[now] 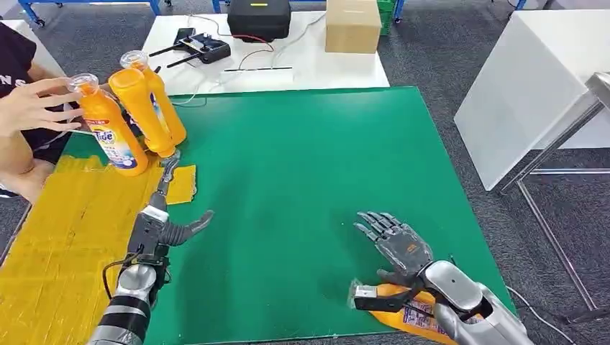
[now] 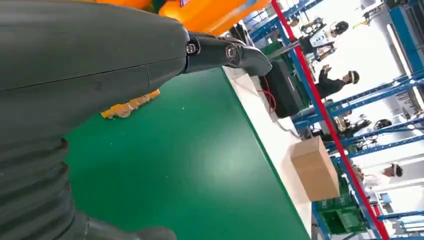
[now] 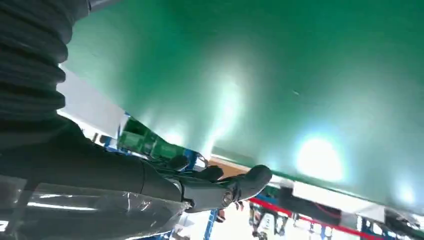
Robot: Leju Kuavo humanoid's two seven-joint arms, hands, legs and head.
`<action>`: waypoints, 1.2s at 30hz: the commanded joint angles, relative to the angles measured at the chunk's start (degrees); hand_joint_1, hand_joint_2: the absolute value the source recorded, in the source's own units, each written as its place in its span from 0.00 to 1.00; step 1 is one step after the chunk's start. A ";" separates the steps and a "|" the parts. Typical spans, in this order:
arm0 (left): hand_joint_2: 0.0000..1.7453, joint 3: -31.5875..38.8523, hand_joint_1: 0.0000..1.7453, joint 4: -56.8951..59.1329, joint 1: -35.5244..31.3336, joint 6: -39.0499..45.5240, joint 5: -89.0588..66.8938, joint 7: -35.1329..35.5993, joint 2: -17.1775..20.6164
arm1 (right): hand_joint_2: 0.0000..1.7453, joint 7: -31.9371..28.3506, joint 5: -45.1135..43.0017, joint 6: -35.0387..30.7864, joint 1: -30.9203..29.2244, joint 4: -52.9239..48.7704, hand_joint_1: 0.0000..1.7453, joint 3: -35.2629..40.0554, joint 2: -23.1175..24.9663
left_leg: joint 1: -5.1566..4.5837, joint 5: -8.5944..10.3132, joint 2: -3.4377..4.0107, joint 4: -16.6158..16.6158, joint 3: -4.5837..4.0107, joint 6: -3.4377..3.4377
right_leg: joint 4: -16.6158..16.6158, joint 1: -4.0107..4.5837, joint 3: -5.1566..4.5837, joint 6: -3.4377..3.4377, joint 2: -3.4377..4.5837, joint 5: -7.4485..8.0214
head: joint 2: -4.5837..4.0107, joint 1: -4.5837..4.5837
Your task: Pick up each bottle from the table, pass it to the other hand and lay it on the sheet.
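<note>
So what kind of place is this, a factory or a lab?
Probably a robot testing or training hall. Blue metal racks line the room, people in headsets stand about, and a green worktable holds practice detergent bottles.

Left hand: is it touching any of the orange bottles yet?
Cannot tell. In the head view the left hand reaches its fingertips right up under the nearest orange bottle, and no clear gap or contact shows there.

Far white table (image 1: pixel 316 68) carries cardboard box (image 1: pixel 352 26), black case (image 1: pixel 259 17), black remote with antennas (image 1: pixel 203 49) and thin black rod (image 1: pixel 257 70); white cabinet (image 1: pixel 529 86) stands right on grey carpet (image 1: pixel 431 43); person's hand (image 1: pixel 32 106) at far left.
</note>
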 commanded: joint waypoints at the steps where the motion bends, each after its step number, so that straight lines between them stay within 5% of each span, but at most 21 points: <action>1: 1.00 2.86 0.00 -0.58 0.55 -0.38 -0.48 0.41 -0.74 | 1.00 -1.76 -1.55 -0.79 -1.07 -1.05 0.00 0.01 7.69 | 0.05 -0.07 0.15 -0.03 0.11 -0.08 | -0.07 0.05 0.10 -0.04 0.11 0.00 | 0.00 0.02; 15: 1.00 4.02 0.00 -1.83 1.78 -1.63 -0.94 0.54 -1.54 | 1.00 3.25 7.37 -17.47 -5.95 -5.61 0.00 3.21 19.08 | 0.08 -0.04 0.17 -0.01 0.04 -0.07 | 0.01 0.06 -0.01 -0.02 0.12 0.00 | 0.00 0.00; 24: 1.00 3.95 0.00 0.84 0.11 -1.24 -0.95 0.55 -1.91 | 1.00 2.12 5.44 -18.46 -6.37 -6.61 0.00 5.25 21.10 | 0.11 -0.06 0.06 0.00 0.15 -0.13 | -0.02 0.11 0.15 -0.07 -0.01 -0.05 | 0.00 0.00; 26: 1.00 4.07 0.00 0.94 0.10 -1.13 -0.82 0.50 -1.78 | 1.00 0.49 1.57 -16.09 -6.55 -6.35 0.00 5.76 20.65 | 0.11 -0.06 0.06 0.00 0.13 -0.12 | -0.03 0.11 0.14 -0.06 -0.01 -0.04 | 0.00 0.02; 32: 1.00 5.06 0.00 5.37 -3.70 -1.55 -0.29 -0.87 -1.20 | 1.00 -12.29 -22.87 5.59 -8.78 -3.47 0.00 9.47 15.92 | 0.13 -0.04 0.05 0.01 0.14 -0.13 | -0.06 0.13 0.16 -0.06 -0.03 -0.01 | 0.00 0.02; 36: 1.00 4.24 0.00 6.81 -4.96 -1.03 -0.25 -1.31 -1.35 | 1.00 -14.80 -27.21 9.10 -6.14 -4.46 0.00 8.67 11.57 | 0.14 -0.01 -0.20 -0.02 0.14 -0.10 | -0.11 0.13 0.25 -0.03 -0.26 -0.05 | 0.00 0.02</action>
